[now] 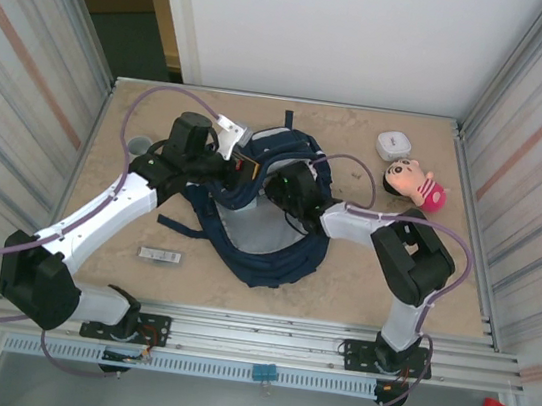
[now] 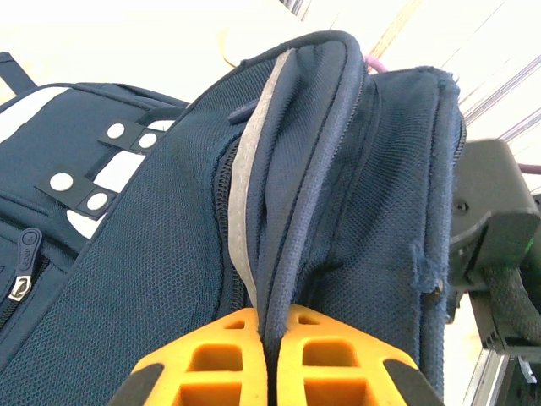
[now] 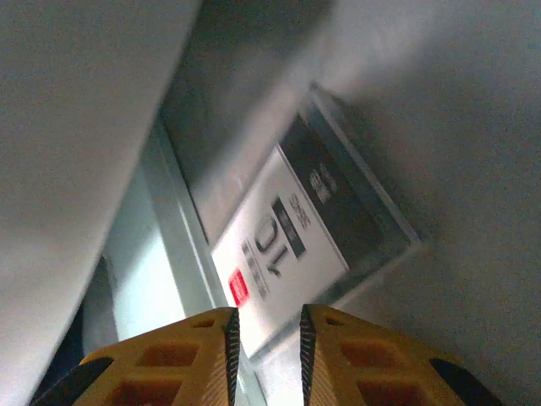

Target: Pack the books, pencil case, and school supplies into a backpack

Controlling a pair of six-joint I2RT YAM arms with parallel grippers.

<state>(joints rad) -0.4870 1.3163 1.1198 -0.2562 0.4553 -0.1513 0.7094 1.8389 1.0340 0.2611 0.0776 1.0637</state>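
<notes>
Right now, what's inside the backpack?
A small black box with a white label lies inside the backpack, just ahead of the right gripper. Anything else in there is covered by fabric and the right arm.

Beige stone-look table [image 1: 362, 276], boxed in on three sides.
Ribbed panels [image 1: 26, 78] are seen left and right, a white board [image 1: 355, 33] behind; everything is evenly lit.

Backpack [image 1: 269, 231] lies mid-surface [image 1: 339, 293]. Left of it, towards the back: cup [image 1: 139, 144]. Front-left of it: bar [image 1: 160, 255]. Right-rear of it: doll [image 1: 417, 181], rounded case [image 1: 393, 144] just behind the doll. Inside the backpack: box [image 3: 313, 228]. Left claw [image 2: 269, 355] pinches its rim.
</notes>
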